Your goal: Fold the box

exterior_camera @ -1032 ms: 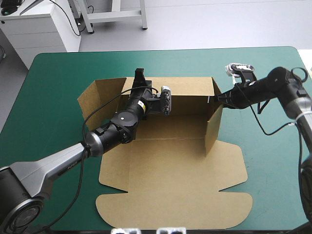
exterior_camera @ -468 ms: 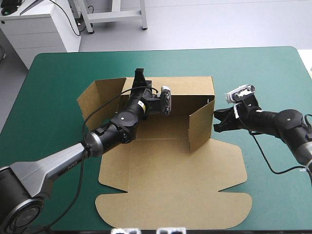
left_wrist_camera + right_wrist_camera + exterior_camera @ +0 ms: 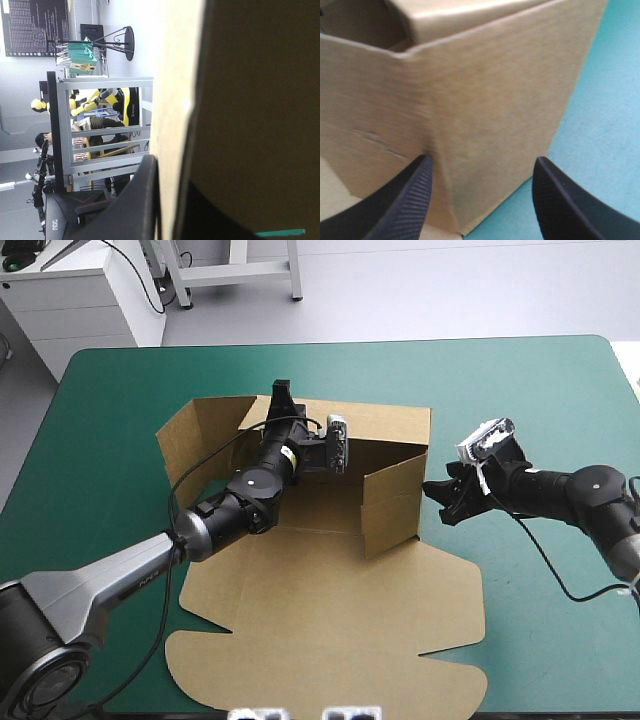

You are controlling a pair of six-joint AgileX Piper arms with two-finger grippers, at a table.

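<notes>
At centre frame in the high view the box (image 3: 330,610) lay half raised. Its right side wall (image 3: 392,502) stood just left of the right gripper (image 3: 440,497), fingers apart and nearer it. The left gripper (image 3: 283,405) was clamped on the back wall (image 3: 385,425).

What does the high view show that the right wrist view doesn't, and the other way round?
Only the high view shows the whole box, with its lid flat toward the table's near edge, its back wall raised, and the left hand shut on that wall. Only the right wrist view shows a small crease in the board near one finger, and that the right hand is plainly open. Both show the raised right flap, the right hand just outside it, and the teal-green cover.
</notes>
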